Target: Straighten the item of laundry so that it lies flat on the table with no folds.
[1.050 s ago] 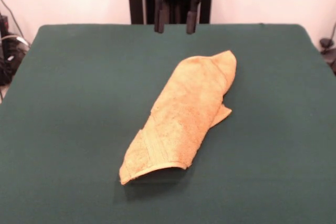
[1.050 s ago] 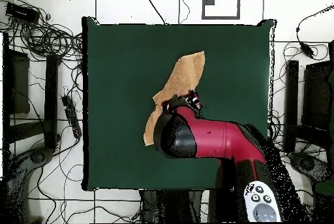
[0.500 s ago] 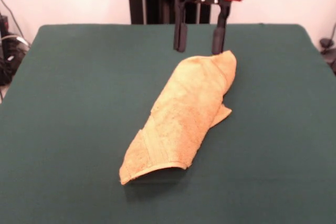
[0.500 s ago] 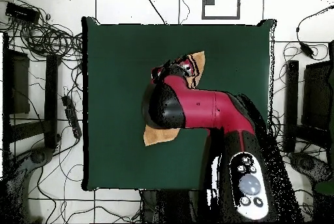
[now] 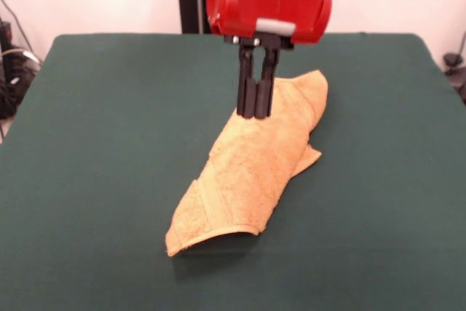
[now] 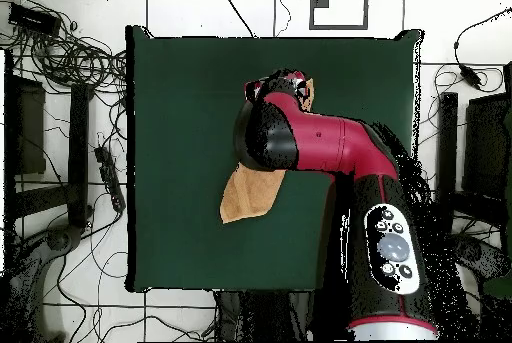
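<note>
The gripper (image 5: 255, 111) had its two black fingers (image 5: 247, 100) drawn close together, tips in the air well above the towel (image 5: 247, 172), with no cloth between them; the red wrist housing (image 5: 268, 5) hung directly above. The towel lay folded into a long roll-like bundle near the middle of the table (image 5: 95, 143), running diagonally, one end toward the table's far edge, the other, with its woven band, toward the near edge; from overhead the arm (image 6: 310, 149) hid most of it, one tan end and a sliver of the other showing. The step in hand looked like reaching for the top fold; the next move would call for a secure grip on one layer only, then a lift and pull sideways to open the fold.
</note>
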`<state>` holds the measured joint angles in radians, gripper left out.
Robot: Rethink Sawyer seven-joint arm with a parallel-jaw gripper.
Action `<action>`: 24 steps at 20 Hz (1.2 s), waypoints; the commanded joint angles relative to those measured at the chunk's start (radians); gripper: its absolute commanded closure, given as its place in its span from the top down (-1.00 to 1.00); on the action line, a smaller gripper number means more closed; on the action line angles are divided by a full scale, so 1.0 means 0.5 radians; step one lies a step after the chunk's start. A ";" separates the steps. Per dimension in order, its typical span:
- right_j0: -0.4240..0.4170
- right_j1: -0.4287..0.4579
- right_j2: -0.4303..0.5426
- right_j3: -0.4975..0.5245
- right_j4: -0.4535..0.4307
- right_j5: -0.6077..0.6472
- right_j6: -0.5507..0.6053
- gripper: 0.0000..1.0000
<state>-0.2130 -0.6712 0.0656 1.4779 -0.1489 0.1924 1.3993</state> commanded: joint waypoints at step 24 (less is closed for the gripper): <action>-0.401 0.355 0.914 0.004 0.034 0.346 -0.076 -1.00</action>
<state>-0.3882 -0.5174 0.3025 1.4071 -0.1300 0.1942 1.3993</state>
